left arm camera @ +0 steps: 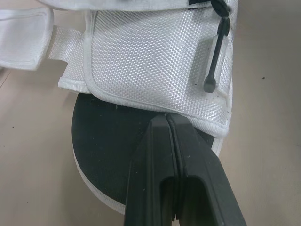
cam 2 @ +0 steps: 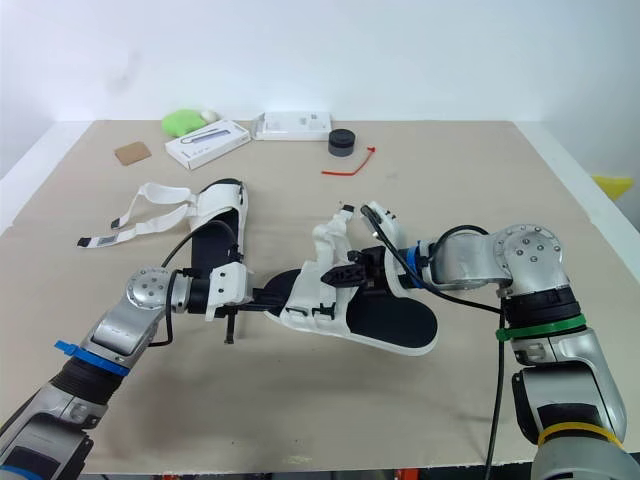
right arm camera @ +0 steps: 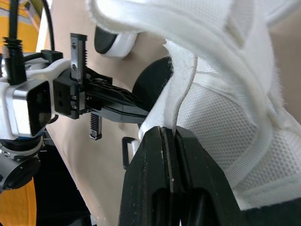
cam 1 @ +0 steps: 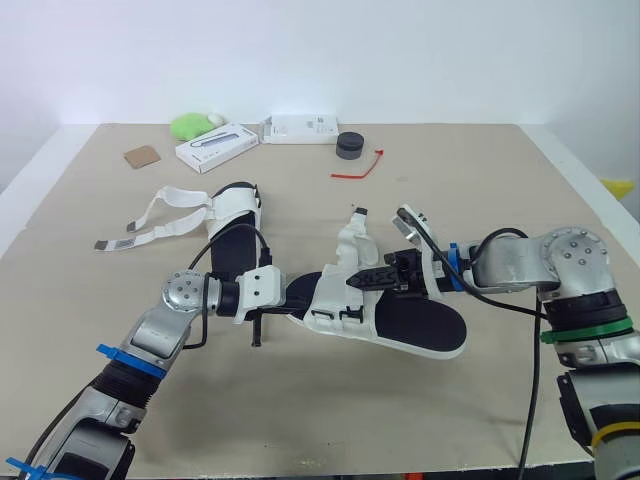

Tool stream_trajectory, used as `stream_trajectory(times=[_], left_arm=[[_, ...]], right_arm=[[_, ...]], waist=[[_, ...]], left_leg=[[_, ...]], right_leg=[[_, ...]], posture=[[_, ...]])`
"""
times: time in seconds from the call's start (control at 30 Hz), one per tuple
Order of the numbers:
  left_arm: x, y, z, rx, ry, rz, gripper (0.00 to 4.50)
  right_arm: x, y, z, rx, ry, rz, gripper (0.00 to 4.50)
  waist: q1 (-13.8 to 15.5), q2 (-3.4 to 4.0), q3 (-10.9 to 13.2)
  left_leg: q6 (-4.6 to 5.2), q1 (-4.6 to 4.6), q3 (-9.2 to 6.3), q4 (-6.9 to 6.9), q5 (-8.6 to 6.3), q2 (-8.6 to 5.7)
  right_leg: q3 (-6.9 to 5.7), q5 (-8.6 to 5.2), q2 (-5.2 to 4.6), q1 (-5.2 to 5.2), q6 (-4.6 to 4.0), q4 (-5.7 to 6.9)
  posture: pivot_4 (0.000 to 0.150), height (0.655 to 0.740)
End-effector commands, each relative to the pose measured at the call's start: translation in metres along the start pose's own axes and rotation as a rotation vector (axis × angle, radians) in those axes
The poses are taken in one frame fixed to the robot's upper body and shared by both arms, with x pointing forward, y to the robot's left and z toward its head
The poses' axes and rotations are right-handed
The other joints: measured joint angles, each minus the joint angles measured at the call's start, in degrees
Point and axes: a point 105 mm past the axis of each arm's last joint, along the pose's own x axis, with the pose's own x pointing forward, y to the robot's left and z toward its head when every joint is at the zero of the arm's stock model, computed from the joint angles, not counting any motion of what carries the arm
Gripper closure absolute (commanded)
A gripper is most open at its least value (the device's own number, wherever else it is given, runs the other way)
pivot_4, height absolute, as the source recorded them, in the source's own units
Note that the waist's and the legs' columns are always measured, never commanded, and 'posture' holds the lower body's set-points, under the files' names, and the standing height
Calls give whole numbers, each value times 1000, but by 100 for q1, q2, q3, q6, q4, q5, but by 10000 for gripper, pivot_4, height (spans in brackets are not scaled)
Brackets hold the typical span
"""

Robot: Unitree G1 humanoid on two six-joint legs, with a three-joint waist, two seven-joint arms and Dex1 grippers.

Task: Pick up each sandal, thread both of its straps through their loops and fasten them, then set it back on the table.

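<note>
Starting at the right gripper point(right arm camera: 168, 129), note its two fingers pressed together on the white edge of the near sandal point(cam 1: 425, 325). The left gripper point(left arm camera: 167, 117) is also closed, tips against that sandal's mesh hem over the black toe end; you cannot tell whether fabric is caught. Count two sandals: this one mid-table between both grippers, and the far sandal point(cam 1: 232, 240) lying behind the left arm with two loose straps point(cam 1: 160, 218). At the table point(cam 1: 450, 180) back edge, count two white boxes point(cam 1: 215, 146) and one black puck point(cam 1: 349, 145).

White woven-mesh sandal point(left arm camera: 155, 52) with black sole point(left arm camera: 106, 141), black fingers point(left arm camera: 148, 169), beige table point(cam 1: 480, 180).
</note>
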Motion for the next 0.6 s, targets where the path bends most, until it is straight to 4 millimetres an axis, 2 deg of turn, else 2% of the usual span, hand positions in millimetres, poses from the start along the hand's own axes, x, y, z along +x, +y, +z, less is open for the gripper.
stream_trajectory(times=[0.03,0.47,0.6], left_arm=[[4,-10,-14,-36,49,-41,45000],[3,-10,-15,-36,53,-41,45000],[3,-10,-16,-34,57,-39,45000]], right_arm=[[-6,13,11,-36,-53,43,43549],[-8,11,17,-6,-89,42,43549],[-7,14,10,-36,-75,46,43549]], waist=[[0,0,0],[0,0,-3],[0,0,-3]], left_leg=[[0,0,0,0,0,0],[0,1,3,0,0,0],[0,2,2,0,0,0]], right_leg=[[0,0,0,0,0,1],[3,0,0,0,0,2],[3,0,0,0,0,2]], posture=[[1500,7400],[1500,7400],[1500,7400]])
